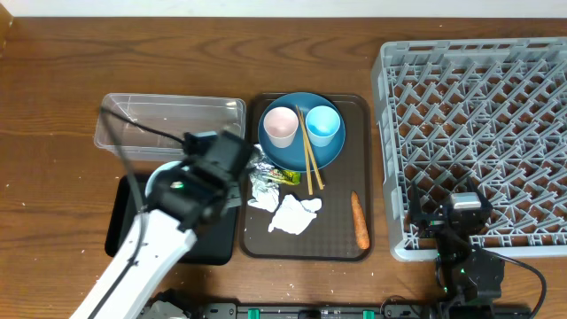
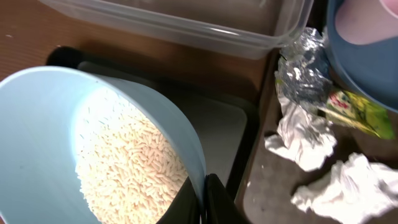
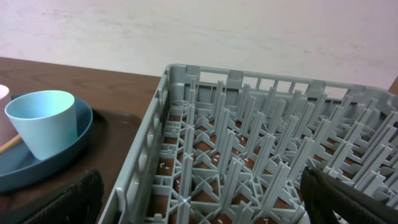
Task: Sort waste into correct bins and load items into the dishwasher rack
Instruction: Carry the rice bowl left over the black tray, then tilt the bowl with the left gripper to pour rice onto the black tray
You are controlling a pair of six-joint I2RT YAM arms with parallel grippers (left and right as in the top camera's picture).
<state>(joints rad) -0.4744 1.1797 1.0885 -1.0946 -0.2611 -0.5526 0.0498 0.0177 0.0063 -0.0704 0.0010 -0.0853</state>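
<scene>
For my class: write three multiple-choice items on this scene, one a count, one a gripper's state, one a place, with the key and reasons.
1. How many cups stand on the large round blue plate? A one; B two; C three.
2. The left gripper is: A open; B shut on the light-blue bowl at its rim; C shut on nothing.
3. The orange carrot piece lies: A on the plate; B in the bowl; C on the brown serving tray.
Key: 1 B, one pink cup, one blue cup; 2 B, its fingers pinch the rim, white rice inside; 3 C, it lies on the tray's bare floor.
</scene>
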